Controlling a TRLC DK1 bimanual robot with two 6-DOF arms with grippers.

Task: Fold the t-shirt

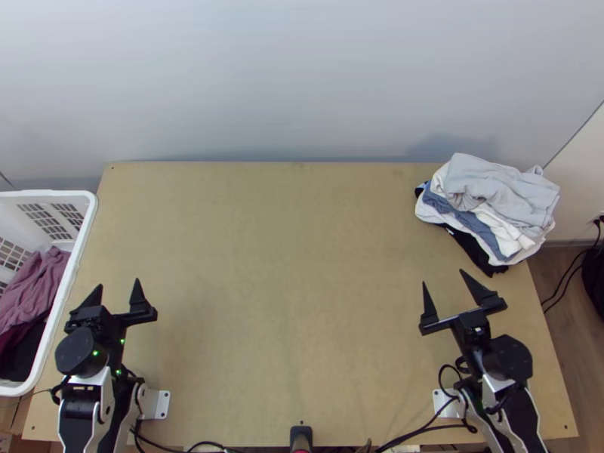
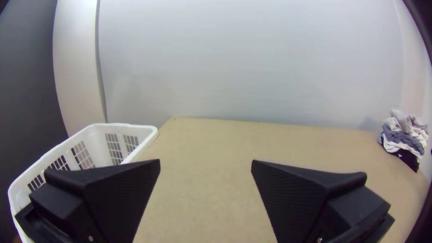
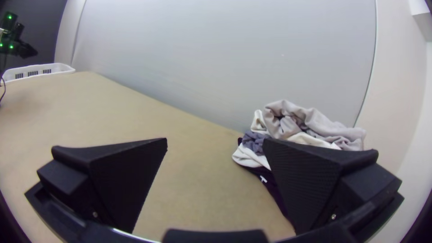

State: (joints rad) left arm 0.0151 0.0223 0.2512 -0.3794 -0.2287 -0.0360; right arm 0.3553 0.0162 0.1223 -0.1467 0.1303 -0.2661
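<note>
Top view: bare stretch of wooden desk (image 1: 294, 302) between the two arms. Clothes pile (image 1: 498, 204) at the far right corner, loosely heaped, its outer side reaching past the desk's right edge as seen from above. Layers, top down: pale grey cloth (image 1: 494, 181), white cloth, a slate-blue band (image 1: 472, 221), more white, black cloth (image 1: 477, 253) lowest, poking out toward the near side. Bunched, not spread; which piece is the t-shirt, I can't tell.

Left gripper (image 1: 118, 284) above the near left part of the desk, fingers wide apart, nothing between them. Right gripper (image 1: 444, 278) on the near right, just as widely parted, holding nothing; the pile lies beyond it, toward the corner.

White laundry basket (image 1: 84, 226) along the left side, slatted walls; mauve garment (image 1: 34, 291) crumpled inside, dark cloth (image 1: 24, 353) beside it.
</note>
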